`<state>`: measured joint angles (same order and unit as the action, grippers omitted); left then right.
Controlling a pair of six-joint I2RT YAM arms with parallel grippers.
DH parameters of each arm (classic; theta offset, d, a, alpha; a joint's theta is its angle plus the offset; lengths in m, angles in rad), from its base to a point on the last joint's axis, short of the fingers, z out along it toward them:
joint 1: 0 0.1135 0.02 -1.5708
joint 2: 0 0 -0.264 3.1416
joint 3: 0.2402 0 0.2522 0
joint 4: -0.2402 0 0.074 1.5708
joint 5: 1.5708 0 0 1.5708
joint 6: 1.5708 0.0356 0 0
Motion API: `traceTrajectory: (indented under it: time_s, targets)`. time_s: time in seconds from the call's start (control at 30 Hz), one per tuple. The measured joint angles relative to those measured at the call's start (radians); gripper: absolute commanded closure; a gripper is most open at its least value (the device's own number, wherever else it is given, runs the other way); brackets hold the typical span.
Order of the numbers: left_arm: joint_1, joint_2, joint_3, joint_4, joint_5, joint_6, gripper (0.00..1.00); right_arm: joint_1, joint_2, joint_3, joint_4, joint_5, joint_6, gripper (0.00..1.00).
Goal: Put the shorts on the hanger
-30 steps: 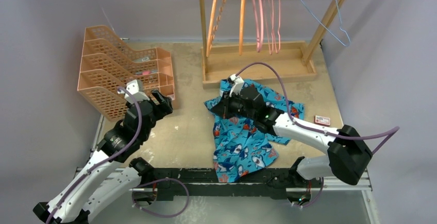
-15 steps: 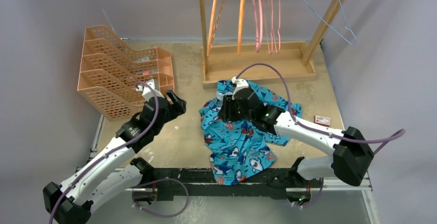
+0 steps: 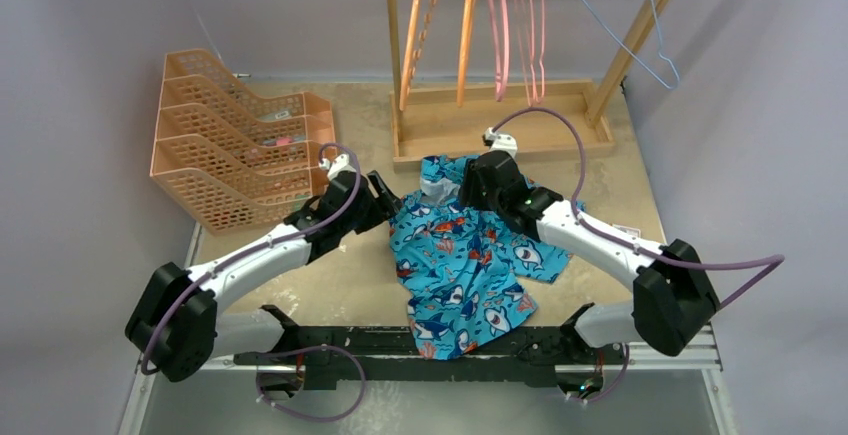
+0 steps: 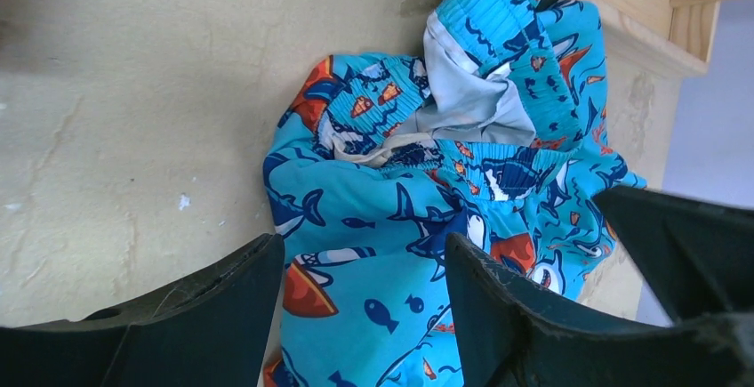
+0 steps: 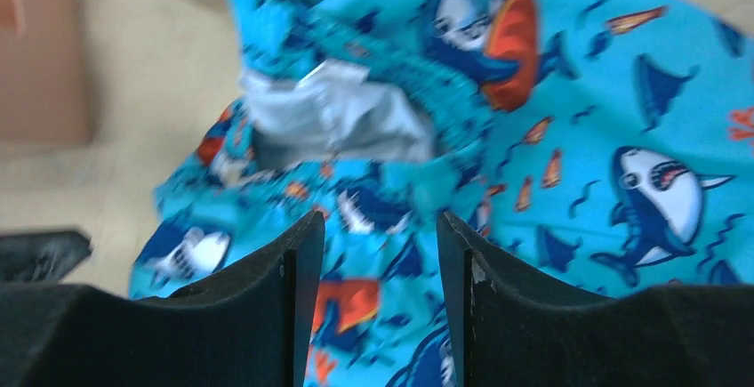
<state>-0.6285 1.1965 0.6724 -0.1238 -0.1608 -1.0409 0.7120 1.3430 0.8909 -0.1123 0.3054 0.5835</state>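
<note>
**A:** What do you count?

**B:** One pair of shorts (image 3: 465,260), crumpled mid-table, with grey lining showing at the waistband. The hanger (image 3: 499,50) hangs pink on the wooden rack (image 3: 500,127) among others. The frame's top crops them, so I cannot count them.

**A:** And your grippers?

**B:** Two. My left gripper (image 4: 360,253) and right gripper (image 5: 378,227) both gape wide and hold nothing, over the waistband end.

**A:** Room to move?

**B:** The waistband lies just beside the rack's base, and the hem is near the near edge. Bare table (image 3: 345,290) lies left, toward the orange trays (image 3: 235,135).
</note>
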Motion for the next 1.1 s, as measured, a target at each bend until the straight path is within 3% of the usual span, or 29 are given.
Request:
traceTrajectory:
  time_s: [0.17, 0.43, 0.63, 0.67, 0.77, 1.1]
  targets:
    - [0.000, 0.048, -0.004, 0.053, 0.035, 0.005, 0.34, -0.102, 0.058, -0.010, 0.051, 0.025, 0.040, 0.45]
    - [0.000, 0.044, -0.031, 0.086, 0.043, 0.013, 0.34, -0.108, 0.208, 0.006, 0.060, 0.087, 0.229, 0.46]
    - [0.000, 0.005, -0.039, 0.085, 0.040, 0.057, 0.34, -0.108, 0.288, 0.072, 0.018, 0.120, 0.314, 0.84]
    - [0.000, -0.010, -0.039, 0.084, 0.036, 0.070, 0.34, -0.108, 0.285, 0.075, 0.021, 0.122, 0.311, 0.93]
    - [0.000, -0.066, -0.039, 0.081, 0.014, 0.126, 0.35, -0.106, 0.235, 0.068, 0.034, 0.116, 0.266, 1.00]
    - [0.000, -0.229, 0.075, -0.027, 0.002, 0.473, 0.37, -0.028, -0.127, 0.059, 0.014, -0.153, -0.116, 1.00]
